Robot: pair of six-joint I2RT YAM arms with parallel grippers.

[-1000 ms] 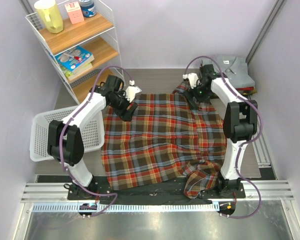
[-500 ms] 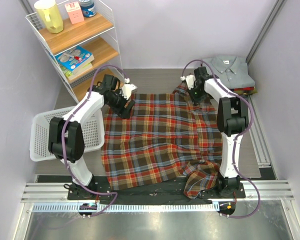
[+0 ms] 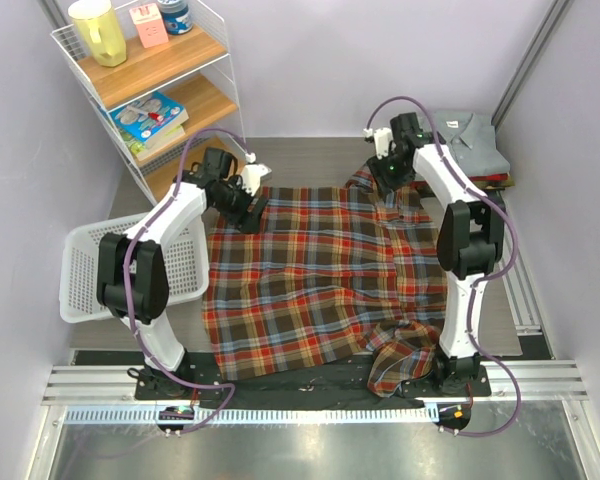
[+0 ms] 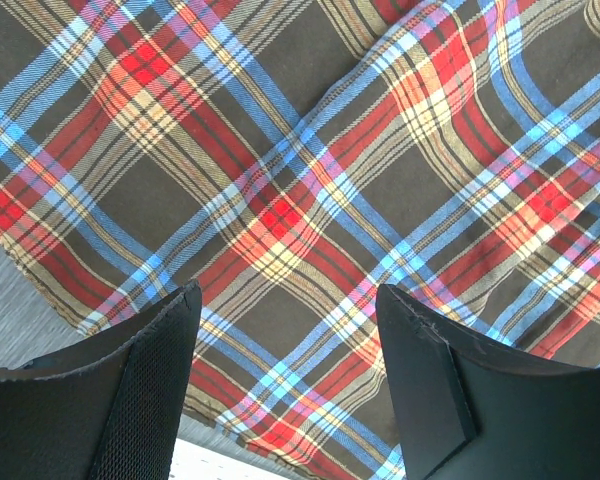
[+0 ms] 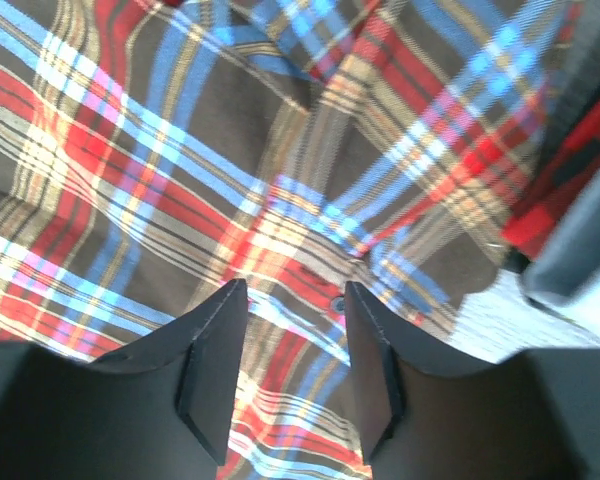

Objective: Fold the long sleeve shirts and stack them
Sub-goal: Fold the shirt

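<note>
Sprawling over grey tabletop (image 3: 310, 160), plaid shirt (image 3: 320, 270); lilac walls (image 3: 380, 60).

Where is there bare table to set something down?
Bare table along the far edge, between the shelf and the folded grey shirt; a thin strip right of the plaid shirt. The middle is covered; the basket fills the left.

Bright, even light fills the overhead view; shadows are faint and soft, and the metal strip (image 3: 300, 445) at the near edge shows dull glare. In the left wrist view the plaid shirt (image 4: 310, 200) ahead of the jaws is sharp, while the dark fingers (image 4: 150, 400) lie in shade. In the right wrist view the shirt between the jaws is fairly sharp, and the table (image 5: 490, 320) to their right is washed out.
</note>
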